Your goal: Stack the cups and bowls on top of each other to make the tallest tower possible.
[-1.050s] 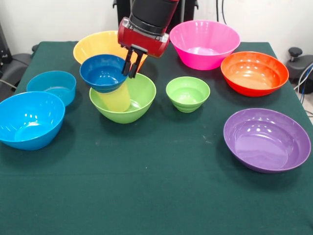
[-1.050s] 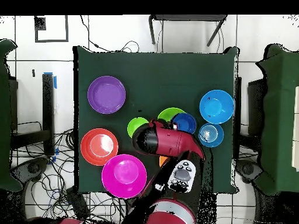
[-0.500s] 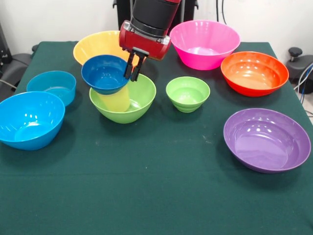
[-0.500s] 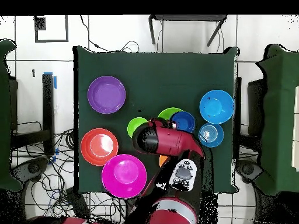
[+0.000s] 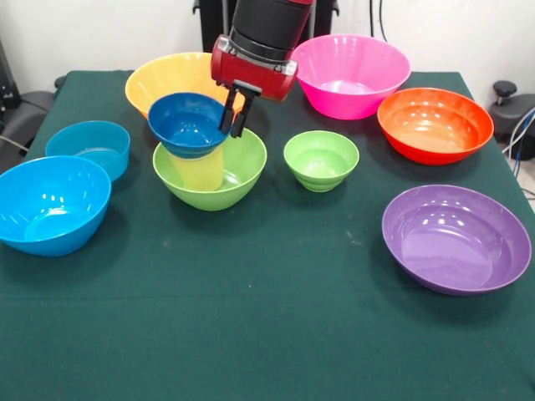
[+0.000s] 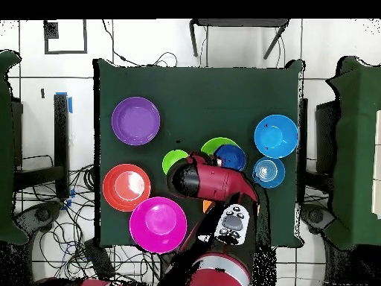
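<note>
A large lime-green bowl (image 5: 219,177) (image 6: 213,143) stands mid-table with the pale yellow cup (image 5: 199,170) upright inside it. A dark blue bowl (image 5: 188,124) (image 6: 233,157) rests on the cup's mouth, tilted slightly. My gripper (image 5: 232,115) comes down from above and is shut on this blue bowl's right rim. In the overhead view the arm (image 6: 205,179) hides the gripper. These three pieces form the tower.
Around the tower: a small green bowl (image 5: 321,159), a pink bowl (image 5: 349,73), an orange bowl (image 5: 435,124), a purple bowl (image 5: 456,239), a yellow-orange bowl (image 5: 167,77) behind, a low light-blue bowl (image 5: 89,147), and a big blue bowl (image 5: 48,205) at the left edge.
In the front view, my gripper has carried the dark blue bowl a little to the right. It now sits more squarely over the yellow cup, which stands straighter.
</note>
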Motion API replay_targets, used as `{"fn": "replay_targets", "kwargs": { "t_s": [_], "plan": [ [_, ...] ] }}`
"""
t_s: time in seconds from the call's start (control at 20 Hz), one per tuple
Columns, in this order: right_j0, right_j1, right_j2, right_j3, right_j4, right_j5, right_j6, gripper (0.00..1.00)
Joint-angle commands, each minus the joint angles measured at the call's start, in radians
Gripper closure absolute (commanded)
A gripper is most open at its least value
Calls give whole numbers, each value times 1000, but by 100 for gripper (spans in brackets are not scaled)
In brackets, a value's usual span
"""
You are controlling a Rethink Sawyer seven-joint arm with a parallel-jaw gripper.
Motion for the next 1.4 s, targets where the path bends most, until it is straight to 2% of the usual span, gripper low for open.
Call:
{"fn": "replay_targets", "kwargs": {
  "t_s": [0.05,0.7,0.75,1.4],
  "plan": [
    [-1,-3,132,68,18,-6,163,100],
    [14,-12,110,79,49,13,185,100],
    [14,-13,110,82,54,17,187,0],
    [-9,-55,147,101,63,73,156,0]
  ]
}}
